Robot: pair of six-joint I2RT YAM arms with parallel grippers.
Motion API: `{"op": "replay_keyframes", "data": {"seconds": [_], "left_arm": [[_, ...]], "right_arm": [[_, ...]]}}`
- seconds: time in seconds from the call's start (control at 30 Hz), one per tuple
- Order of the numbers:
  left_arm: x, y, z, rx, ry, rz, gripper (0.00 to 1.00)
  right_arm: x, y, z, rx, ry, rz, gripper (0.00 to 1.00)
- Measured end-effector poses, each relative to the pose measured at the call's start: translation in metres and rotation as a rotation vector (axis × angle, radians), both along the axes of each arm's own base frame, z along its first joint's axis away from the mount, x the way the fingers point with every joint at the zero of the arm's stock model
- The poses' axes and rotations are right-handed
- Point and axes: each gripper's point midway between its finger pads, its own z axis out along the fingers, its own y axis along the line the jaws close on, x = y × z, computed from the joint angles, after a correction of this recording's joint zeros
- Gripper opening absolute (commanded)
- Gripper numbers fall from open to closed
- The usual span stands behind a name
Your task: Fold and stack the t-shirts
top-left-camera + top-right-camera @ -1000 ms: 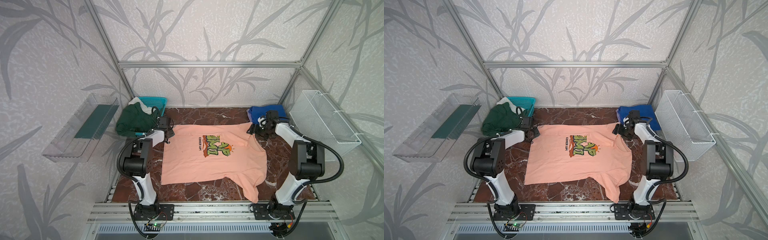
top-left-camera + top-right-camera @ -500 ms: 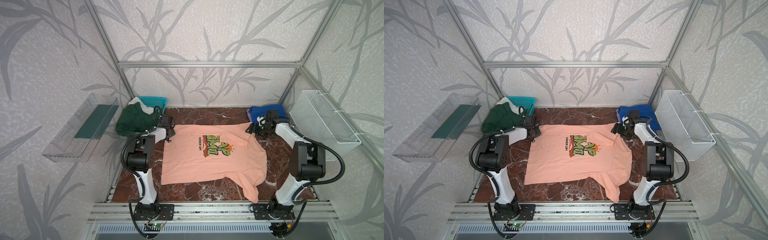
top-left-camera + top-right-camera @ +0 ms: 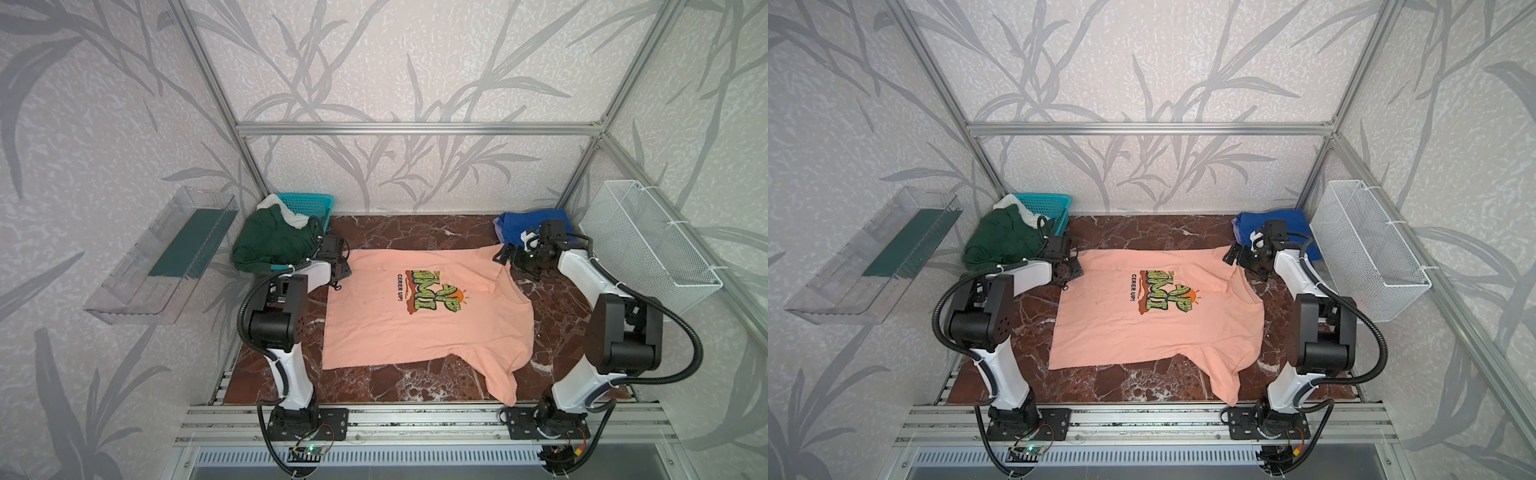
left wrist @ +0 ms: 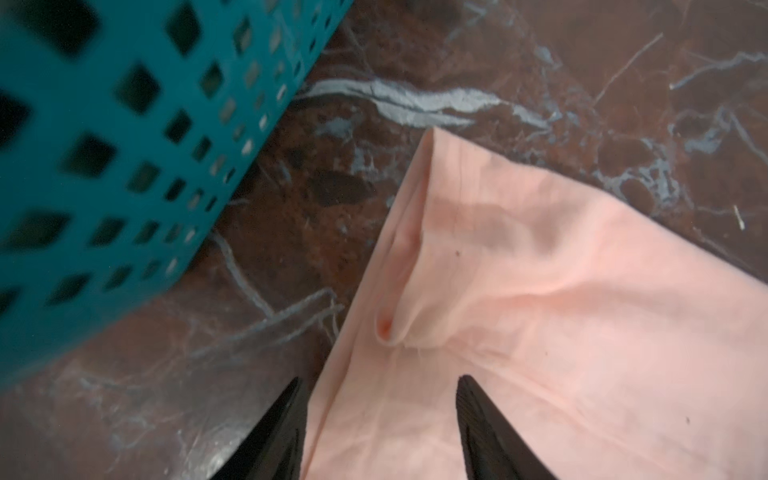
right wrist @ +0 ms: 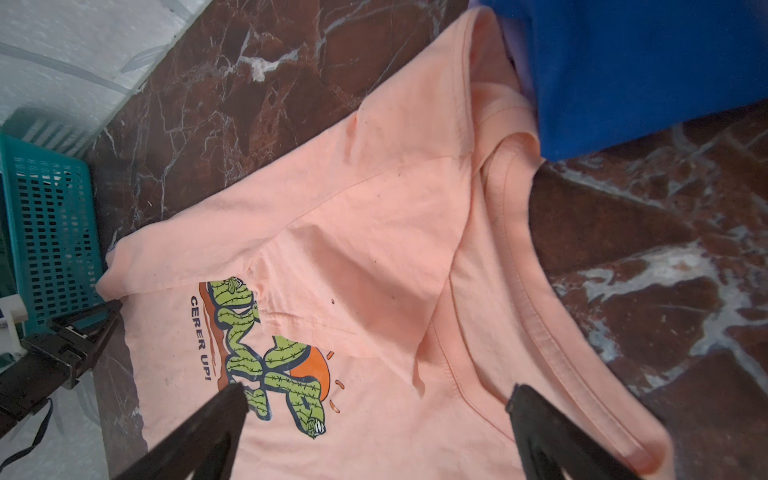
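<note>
Operator: Item one, peach shirt [image 3: 424,328]. It is spread print-up on the desk [image 3: 415,230], with the hem towards my left arm and the collar towards my right. One sleeve trails at the near edge and the far sleeve is lapped onto the chest. I take it to be laid flat so a fold can start.

Checker: Tools?

Operator: Left tool [image 4: 380,378]: jaws partly apart over the far hem corner, gripping nothing. Right tool [image 5: 378,387]: jaws wide, poised above the collar and shoulder, also empty. Both sit at the far edge, which I judge is where they would take hold of that side.

Checker: Remaining stock?

Operator: Blue shirt [image 3: 528,222]: far right corner, its edge overlapping the peach sleeve. It is probably the base of the stack. Green shirt [image 3: 270,241]: heaped against the teal basket [image 3: 309,203]. White shirt [image 3: 286,210]: in the basket behind the green one. Both look unfolded and waiting their turn.
</note>
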Motion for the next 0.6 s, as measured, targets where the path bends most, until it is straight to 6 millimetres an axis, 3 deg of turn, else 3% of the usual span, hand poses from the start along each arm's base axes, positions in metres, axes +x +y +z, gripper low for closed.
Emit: {"op": "replay_keyframes", "data": {"seconds": [0.13, 0.3, 0.47, 0.6], "left_arm": [[-0.007, -0.009, 0.007, -0.038, -0.013, -0.036, 0.71], [-0.006, -0.017, 0.037, -0.071, -0.097, -0.059, 0.73], [-0.025, -0.028, 0.070, -0.096, -0.187, -0.087, 0.75], [-0.048, -0.035, 0.081, -0.107, -0.220, -0.106, 0.76]], "right_arm": [[-0.001, 0.000, 0.006, 0.006, -0.012, -0.009, 0.99], [-0.006, -0.001, 0.005, 0.001, 0.000, -0.019, 0.99], [-0.030, -0.005, 0.013, -0.026, 0.029, -0.047, 0.99], [-0.057, -0.007, 0.023, -0.043, 0.044, -0.071, 0.99]]}}
